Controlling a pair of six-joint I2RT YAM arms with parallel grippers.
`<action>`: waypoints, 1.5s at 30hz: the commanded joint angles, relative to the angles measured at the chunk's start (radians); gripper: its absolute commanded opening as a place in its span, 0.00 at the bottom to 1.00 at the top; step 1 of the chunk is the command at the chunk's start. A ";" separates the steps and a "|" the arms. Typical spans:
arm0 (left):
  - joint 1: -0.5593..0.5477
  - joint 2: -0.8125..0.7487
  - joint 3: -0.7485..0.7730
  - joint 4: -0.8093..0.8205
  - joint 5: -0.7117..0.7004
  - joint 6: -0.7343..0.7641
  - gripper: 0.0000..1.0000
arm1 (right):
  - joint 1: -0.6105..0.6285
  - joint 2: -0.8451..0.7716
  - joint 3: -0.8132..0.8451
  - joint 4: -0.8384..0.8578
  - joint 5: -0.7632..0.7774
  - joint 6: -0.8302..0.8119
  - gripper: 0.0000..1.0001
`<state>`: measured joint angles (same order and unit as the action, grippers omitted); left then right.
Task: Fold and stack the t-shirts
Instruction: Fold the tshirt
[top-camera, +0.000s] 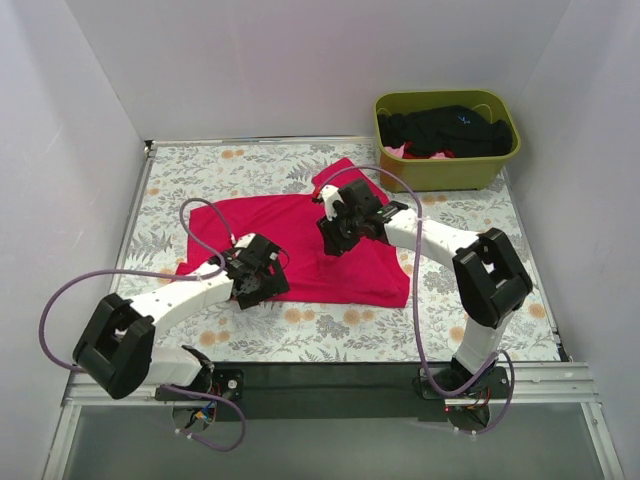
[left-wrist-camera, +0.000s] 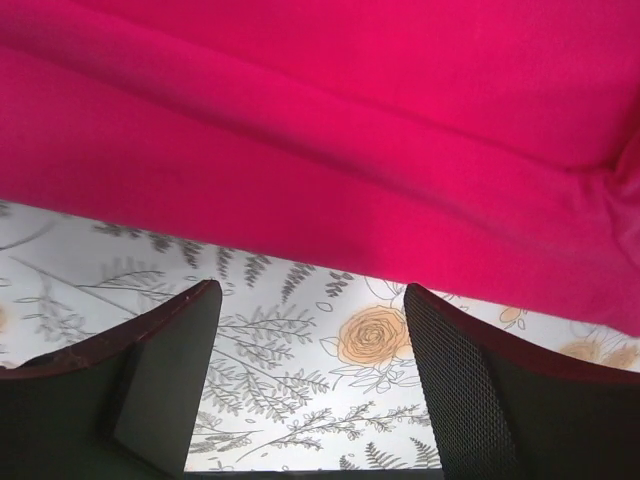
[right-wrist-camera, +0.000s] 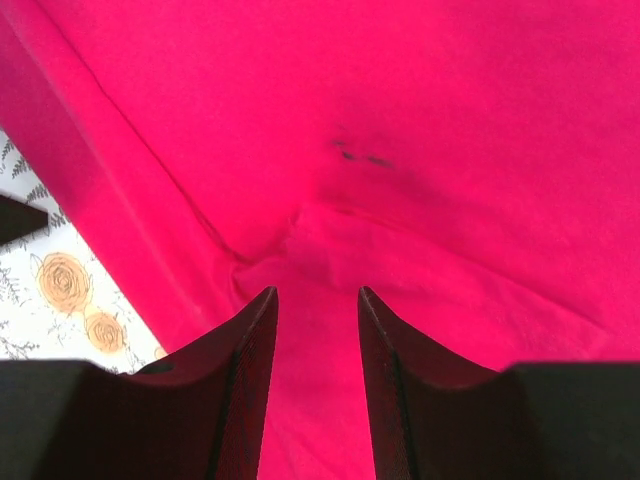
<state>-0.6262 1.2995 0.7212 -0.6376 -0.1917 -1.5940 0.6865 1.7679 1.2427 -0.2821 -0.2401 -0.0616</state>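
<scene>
one crimson t-shirt (top-camera: 290, 225) lies spread out and rumpled in the middle of the floral table cover (top-camera: 330, 325), with a sleeve pointing toward the far side. soft ridges and a puckered knot of folds run across its matte cloth. right beside its far sleeve, at the far right corner, an olive plastic bin (top-camera: 445, 180) holds black garments (top-camera: 445, 130) piled with a bit of pink cloth showing. nothing lies on the shirt except the two arms reaching over it.

the left gripper (left-wrist-camera: 312, 300) sits low at the shirt's near left hem, its jaws spread wide with only printed ferns and a rose between them. the right gripper (right-wrist-camera: 315, 295) hangs over the shirt's middle with its arm bent sharply at the elbow. its jaws are parted by a narrower gap and pinch no cloth. purple cables (top-camera: 150, 272) loop along both white arms.
</scene>
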 joint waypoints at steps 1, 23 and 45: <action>-0.070 0.070 0.038 0.053 0.003 -0.032 0.64 | 0.033 0.077 0.090 0.029 -0.018 -0.021 0.39; -0.099 0.158 0.104 -0.011 -0.012 -0.032 0.48 | 0.048 0.183 0.153 0.035 0.097 -0.027 0.14; -0.101 0.254 0.118 0.032 0.006 0.023 0.46 | 0.038 0.180 0.162 0.035 0.150 -0.001 0.11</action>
<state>-0.7223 1.5414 0.8497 -0.6037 -0.2104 -1.5784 0.7311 1.9705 1.3571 -0.2653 -0.1364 -0.0761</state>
